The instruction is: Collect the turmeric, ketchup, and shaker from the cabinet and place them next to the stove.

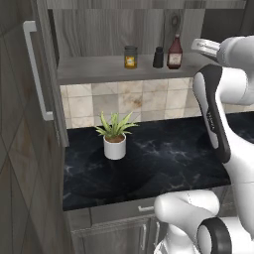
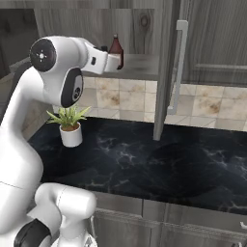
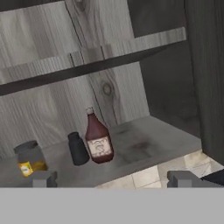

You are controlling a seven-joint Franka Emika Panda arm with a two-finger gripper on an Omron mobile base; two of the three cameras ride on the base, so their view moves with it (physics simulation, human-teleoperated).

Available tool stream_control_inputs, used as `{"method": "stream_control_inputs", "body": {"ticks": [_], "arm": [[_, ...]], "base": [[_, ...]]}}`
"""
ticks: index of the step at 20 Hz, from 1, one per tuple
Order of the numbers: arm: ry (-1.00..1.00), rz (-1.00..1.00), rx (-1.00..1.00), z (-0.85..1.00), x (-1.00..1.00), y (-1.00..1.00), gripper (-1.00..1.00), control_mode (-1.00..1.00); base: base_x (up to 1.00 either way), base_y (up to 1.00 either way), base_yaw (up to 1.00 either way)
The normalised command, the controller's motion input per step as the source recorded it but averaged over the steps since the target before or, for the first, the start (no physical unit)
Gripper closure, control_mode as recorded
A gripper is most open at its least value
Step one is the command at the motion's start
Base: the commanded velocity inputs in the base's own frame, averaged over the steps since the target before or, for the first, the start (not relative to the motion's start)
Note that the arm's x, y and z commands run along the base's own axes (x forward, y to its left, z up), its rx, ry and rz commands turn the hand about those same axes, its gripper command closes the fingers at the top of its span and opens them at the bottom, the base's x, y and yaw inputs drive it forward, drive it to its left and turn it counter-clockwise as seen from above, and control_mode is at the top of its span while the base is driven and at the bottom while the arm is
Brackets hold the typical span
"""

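On the grey shelf of the open cabinet (image 1: 94, 70) stand three things in a row. The turmeric (image 1: 130, 57) (image 3: 29, 159) is at the left, the dark shaker (image 1: 158, 57) (image 3: 78, 149) is in the middle, and the ketchup (image 1: 174, 52) (image 2: 116, 47) (image 3: 99, 139) is at the right. My gripper (image 3: 113, 179) is open and empty. It hovers in front of the shelf at about shelf height, a short way off the ketchup and to its right, and touches nothing. The stove is out of view.
A potted plant (image 1: 115, 136) (image 2: 71, 126) stands on the black marble counter (image 1: 163, 158) below the shelf. One cabinet door with a silver bar handle (image 1: 35, 69) stands open at the left, and another door (image 2: 169, 72) stands open at the right. An upper shelf (image 3: 92, 59) spans the cabinet.
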Motion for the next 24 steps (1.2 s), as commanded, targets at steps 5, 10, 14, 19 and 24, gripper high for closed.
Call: {"method": "stream_control_inputs", "body": {"ticks": [5, 10, 14, 19, 24], "arm": [[0.00, 0.04, -0.10, 0.00, 0.45, 0.16, -1.00, -1.00], [0.00, 0.03, -0.08, 0.00, 0.34, 0.11, -1.00, -1.00], [0.00, 0.01, -0.02, 0.00, 0.18, 0.00, -1.00, -1.00], [0.01, 0.00, 0.00, 0.00, 0.27, -0.11, -1.00, -1.00], [0.02, 0.00, 0.00, 0.00, 0.53, -0.03, -1.00, -1.00]], "base": [[0.00, 0.00, 0.00], [0.00, 0.00, 0.00], [0.00, 0.00, 0.00], [0.00, 0.00, 0.00], [0.00, 0.00, 0.00]]}}
